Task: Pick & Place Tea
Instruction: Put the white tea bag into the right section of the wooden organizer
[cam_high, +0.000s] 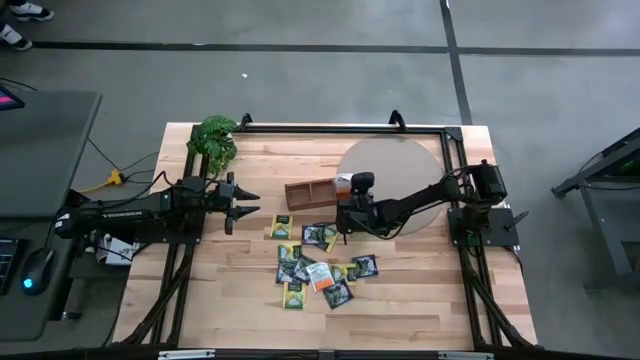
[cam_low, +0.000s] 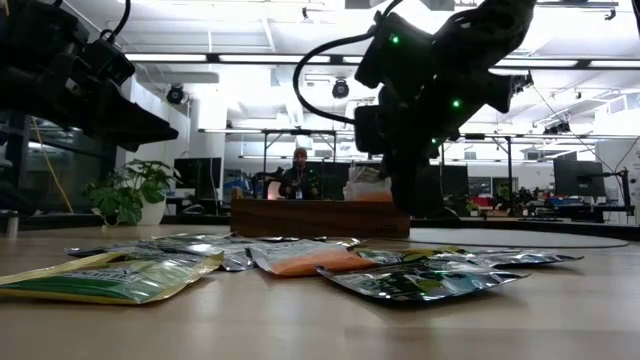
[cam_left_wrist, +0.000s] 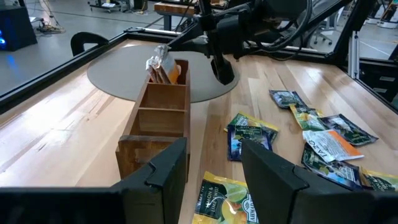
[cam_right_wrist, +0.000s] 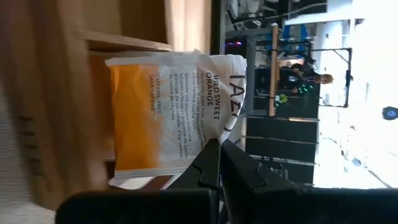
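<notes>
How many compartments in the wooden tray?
3, in a row along the tray: the end one on the round mat holds tea bags; the other two look empty.

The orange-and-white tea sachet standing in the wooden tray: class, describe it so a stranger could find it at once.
Start at the brown wooden tray near the round grey mat. In its end compartment nearest the mat, by the right gripper, an orange-and-white tea sachet stands upright. It reads "Wild Sweet Orange", and unlike the sachets lying flat on the table, it sits inside the tray.
</notes>
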